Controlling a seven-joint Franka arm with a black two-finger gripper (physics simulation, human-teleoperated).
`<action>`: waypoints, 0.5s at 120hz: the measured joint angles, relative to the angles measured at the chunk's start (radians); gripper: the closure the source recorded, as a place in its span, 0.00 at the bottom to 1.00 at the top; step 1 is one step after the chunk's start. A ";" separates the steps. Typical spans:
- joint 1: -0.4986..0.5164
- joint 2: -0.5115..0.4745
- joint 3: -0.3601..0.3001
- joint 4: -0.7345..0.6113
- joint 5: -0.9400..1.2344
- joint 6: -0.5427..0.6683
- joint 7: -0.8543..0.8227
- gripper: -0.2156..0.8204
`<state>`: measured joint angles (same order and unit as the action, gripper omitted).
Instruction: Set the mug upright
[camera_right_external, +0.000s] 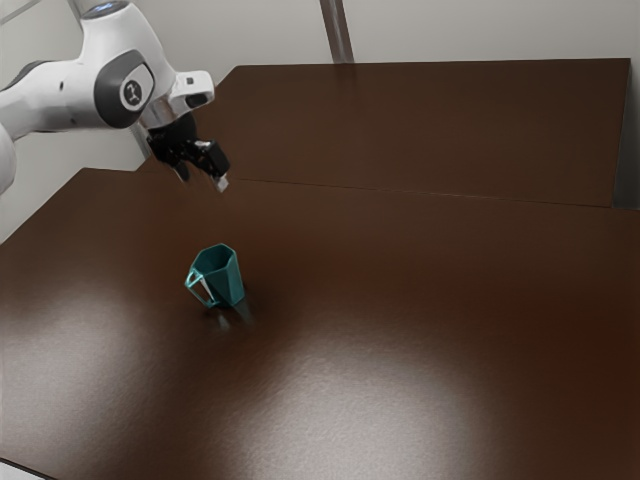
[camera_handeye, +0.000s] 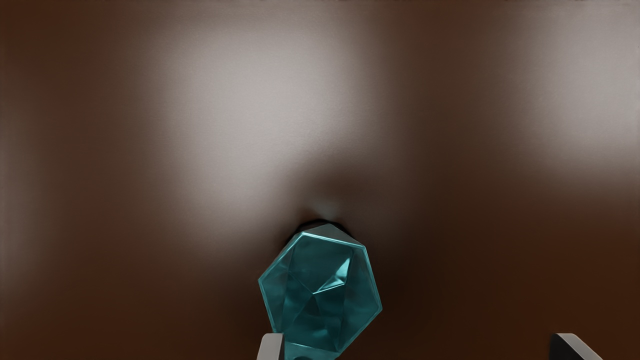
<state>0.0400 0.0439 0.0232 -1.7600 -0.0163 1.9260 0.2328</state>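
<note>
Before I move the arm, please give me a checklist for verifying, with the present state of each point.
1. Gripper open: ok, its fingers stand wide apart.
2. Nothing held: ok.
3. Mug centred between the fingers: not ok, it lies toward one finger.
4. Mug's mouth facing the wrist camera: ok.
5. Mug's base flat on the table: cannot tell.

The fingers (camera_handeye: 271, 347) stand wide apart. The teal mug (camera_handeye: 320, 320) is nearer one fingertip than the other, its angular mouth facing the hand's camera. Glossy brown table (camera_handeye: 150, 300) surrounds it.
</note>
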 joint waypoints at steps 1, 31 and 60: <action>0.000 0.000 0.000 0.008 0.000 -0.008 0.000 0.23; -0.001 -0.017 -0.001 0.112 0.006 -0.169 -0.005 0.22; -0.010 -0.027 0.002 0.115 0.006 -0.220 -0.006 0.21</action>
<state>0.0299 0.0170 0.0250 -1.6451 -0.0101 1.7065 0.2263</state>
